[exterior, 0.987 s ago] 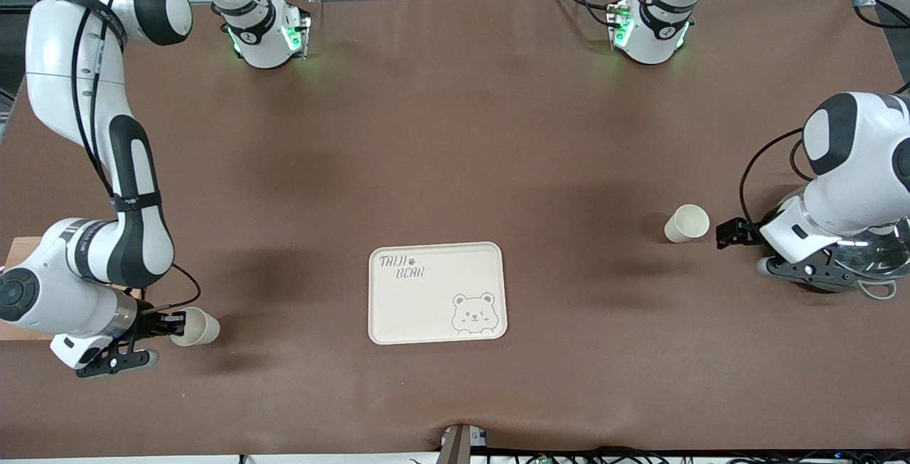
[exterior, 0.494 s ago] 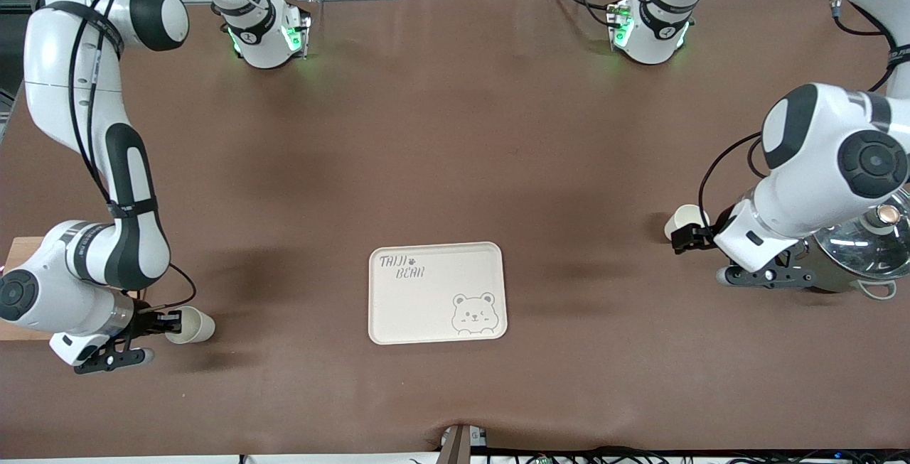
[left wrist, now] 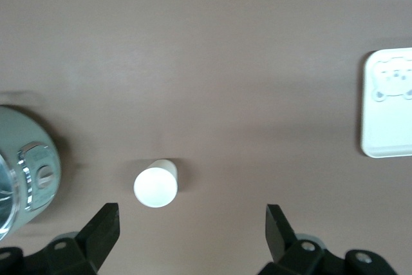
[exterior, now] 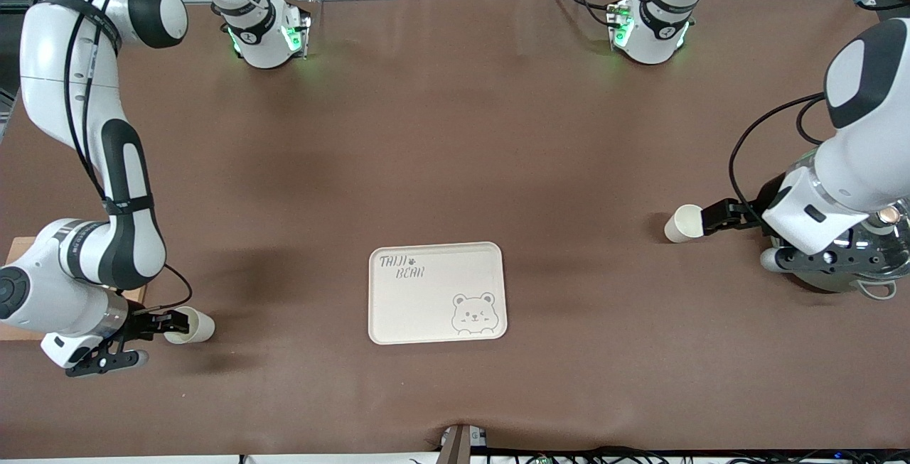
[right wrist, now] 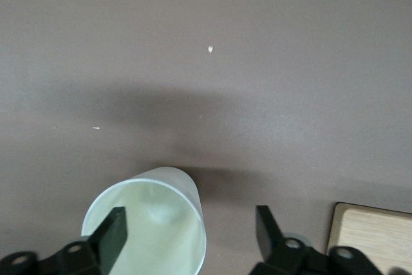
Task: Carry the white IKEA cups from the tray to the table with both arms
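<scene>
Two white cups stand on the brown table. One cup (exterior: pixel 190 327) is near the right arm's end, seen from above in the right wrist view (right wrist: pixel 154 223). My right gripper (exterior: pixel 169 323) is open at its rim: one finger (right wrist: pixel 111 235) lies over the mouth, the other is outside the wall. The other cup (exterior: pixel 685 223) stands toward the left arm's end. My left gripper (exterior: pixel 719 219) is open and empty high above it. In the left wrist view the cup (left wrist: pixel 156 185) lies just ahead of the gripper (left wrist: pixel 191 228), closer to one finger (left wrist: pixel 103 228).
The cream bear-printed tray (exterior: pixel 384 322) lies mid-table toward the front camera and shows in the left wrist view (left wrist: pixel 386 140). A silver lidded pot (exterior: pixel 885 244) sits under the left arm. A wooden board (exterior: pixel 8 286) lies at the right arm's end.
My left gripper swung in over its cup and has drawn back toward the left arm's end, fingertips high above the cup. The right gripper and its cup shifted slightly toward the right arm's end.
</scene>
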Controlling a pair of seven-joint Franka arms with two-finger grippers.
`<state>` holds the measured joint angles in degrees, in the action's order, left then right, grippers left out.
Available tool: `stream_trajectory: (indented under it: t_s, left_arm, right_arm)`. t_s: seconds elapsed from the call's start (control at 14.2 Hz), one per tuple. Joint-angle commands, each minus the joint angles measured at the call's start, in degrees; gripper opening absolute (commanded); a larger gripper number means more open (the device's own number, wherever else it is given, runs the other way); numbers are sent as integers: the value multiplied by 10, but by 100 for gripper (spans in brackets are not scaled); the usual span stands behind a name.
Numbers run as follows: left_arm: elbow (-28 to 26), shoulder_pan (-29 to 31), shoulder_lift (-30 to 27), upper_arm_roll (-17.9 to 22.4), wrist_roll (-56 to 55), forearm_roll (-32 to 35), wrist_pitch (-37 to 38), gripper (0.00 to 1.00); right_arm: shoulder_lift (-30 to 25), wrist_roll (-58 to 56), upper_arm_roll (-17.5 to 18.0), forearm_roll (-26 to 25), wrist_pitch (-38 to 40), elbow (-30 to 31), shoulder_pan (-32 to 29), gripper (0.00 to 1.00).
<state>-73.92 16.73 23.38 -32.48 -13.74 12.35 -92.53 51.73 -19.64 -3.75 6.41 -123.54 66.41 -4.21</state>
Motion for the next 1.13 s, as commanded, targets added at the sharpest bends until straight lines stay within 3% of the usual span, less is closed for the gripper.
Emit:
stream_trajectory:
  t_s: [0.0, 0.28, 0.35, 0.56, 0.78, 0.85, 0.92, 0.99, 1.06]
  left_arm:
    - [5, 1, -4, 3, 0, 57, 29, 100]
    - [9, -24, -8, 14, 6, 53, 40, 100]
    - [9, -69, -10, 68, 9, 37, 40, 100]
    - [7, -242, -38, 319, 76, -73, 40, 100]
    - [7, -327, -69, 477, 183, -169, 41, 100]
    - [6, -349, -69, 502, 186, -172, 45, 100]
    - [6, -348, -69, 501, 185, -173, 48, 100]
    - [5, -333, -70, 484, 183, -174, 51, 100]
    - [6, -288, -70, 429, 178, -176, 60, 100]
  right_arm:
    - [-43, 2, 3, -4, 14, 12, -4, 100]
    - [-111, 101, -4, -14, 107, 13, 1, 100]
    - [-129, 113, -4, -17, 129, 14, 1, 100]
    - [-211, 143, -2, -18, 153, 67, 4, 100]
    - [-302, 157, -1, -17, 153, 147, 13, 100]
    - [-333, 157, -1, -17, 152, 171, 16, 100]
    - [-358, 157, -1, -17, 153, 184, 17, 100]
    - [-383, 157, 0, -17, 158, 196, 18, 100]
    - [-403, 157, 0, -17, 167, 207, 19, 100]
